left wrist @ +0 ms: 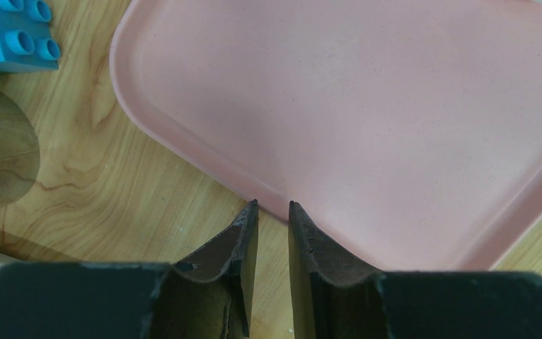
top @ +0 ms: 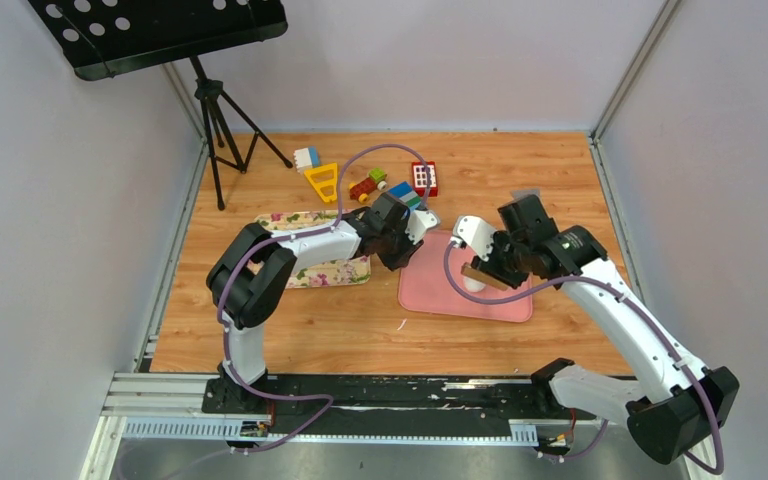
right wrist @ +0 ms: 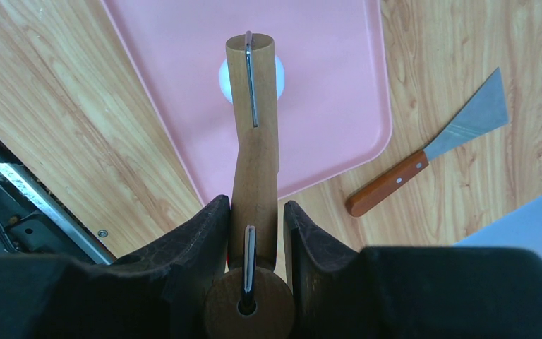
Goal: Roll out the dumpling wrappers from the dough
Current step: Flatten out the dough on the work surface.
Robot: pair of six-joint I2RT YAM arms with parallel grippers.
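- Dough (right wrist: 224,78): a small white lump lying in the pink tray (right wrist: 324,92), toward the tray's middle. It is mostly hidden under the far end of a wooden roller (right wrist: 254,141), and only its white edges show on either side of the wood.
- The pink tray has a low raised rim and rounded corners and sits flat on the wooden bench (top: 290,340). The lump is the only thing I can see in it; the rest of its floor is bare pink.
- Right tool (right wrist: 254,205): clenched on the wooden roller, one finger pressed to each side of the shaft. The roller reaches out over the tray, and thin metal strips run along its top.
- Left tool (left wrist: 273,205): grasping nothing. Its fingers stand a narrow gap apart, tips above the bench just at the tray's near rim.
- A scraper (right wrist: 423,159) with a brown handle and a flat metal blade lies on the bench just beside the tray.
- By the left tool, off the tray, are a blue toy brick (left wrist: 14,35) and a clear round cup, cut off by the edge of the view.
- More toy bricks (top: 370,183) are scattered at the back of the bench, and a flowered mat (top: 330,272) lies under the left arm.
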